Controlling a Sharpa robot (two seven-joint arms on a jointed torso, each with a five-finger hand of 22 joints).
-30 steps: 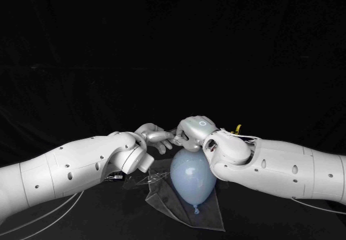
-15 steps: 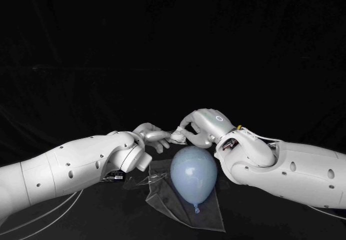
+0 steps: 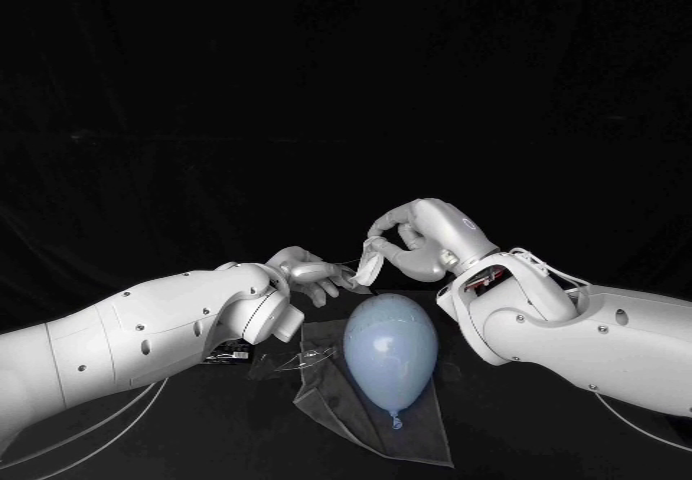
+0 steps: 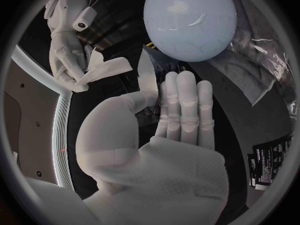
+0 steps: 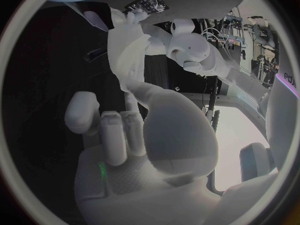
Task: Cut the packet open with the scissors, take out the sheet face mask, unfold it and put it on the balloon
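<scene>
Raised and drawn off toward the right since a second ago: crumpled white sheet face mask (image 3: 369,266), pinched between thumb and fingers of the silver right hand (image 3: 418,240), hanging above the far end of the pale blue egg-shaped balloon (image 3: 389,345) without touching it. Just beside the mask, silver left hand (image 3: 307,272) with fingers side by side and thumb tucked against them; gripping something thin and shiny. Left of the balloon, crinkled clear plastic film (image 3: 339,405) on the black table (image 3: 202,440); black printed packet (image 3: 227,355) by the left forearm.
</scene>
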